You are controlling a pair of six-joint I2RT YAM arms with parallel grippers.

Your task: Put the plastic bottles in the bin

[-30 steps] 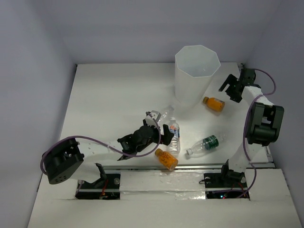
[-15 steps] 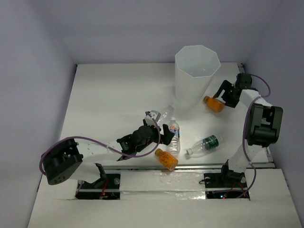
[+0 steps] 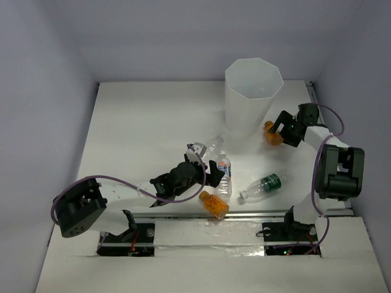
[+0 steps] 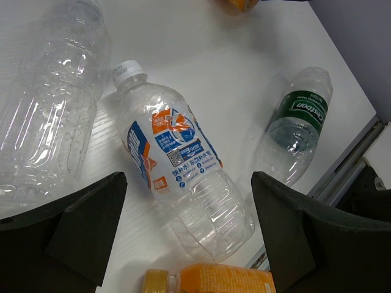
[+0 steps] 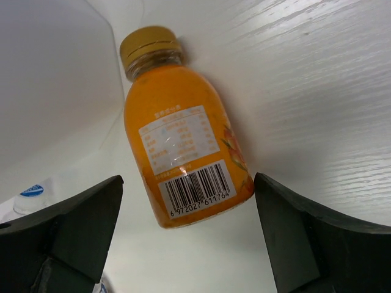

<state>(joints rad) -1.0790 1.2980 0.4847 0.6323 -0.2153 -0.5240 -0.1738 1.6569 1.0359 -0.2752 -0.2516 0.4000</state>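
The white many-sided bin [image 3: 253, 91] stands at the back right. An orange bottle [image 3: 268, 130] lies at its foot. My right gripper [image 3: 278, 130] is open, and the bottle's base [image 5: 183, 165] sits between the fingertips with its corner against the right one. My left gripper [image 3: 214, 175] is open and empty, low over a blue-labelled clear bottle [image 4: 177, 165] that lies between its fingers [image 4: 67, 232]. A plain clear bottle [image 4: 43, 116] lies to its left, a green-labelled one [image 4: 299, 119] to its right, and a second orange bottle [image 4: 214, 282] just in front.
The bin's wall [image 5: 49, 79] is close to the left of the right gripper. The table's front rail [image 3: 244, 215] runs just beyond the near orange bottle [image 3: 214, 204]. The green-labelled bottle [image 3: 263, 186] lies between the two arms.
My right gripper has swung from the back right corner leftward and down, and its open jaws now frame the orange bottle by the bin. The left arm has hardly moved.
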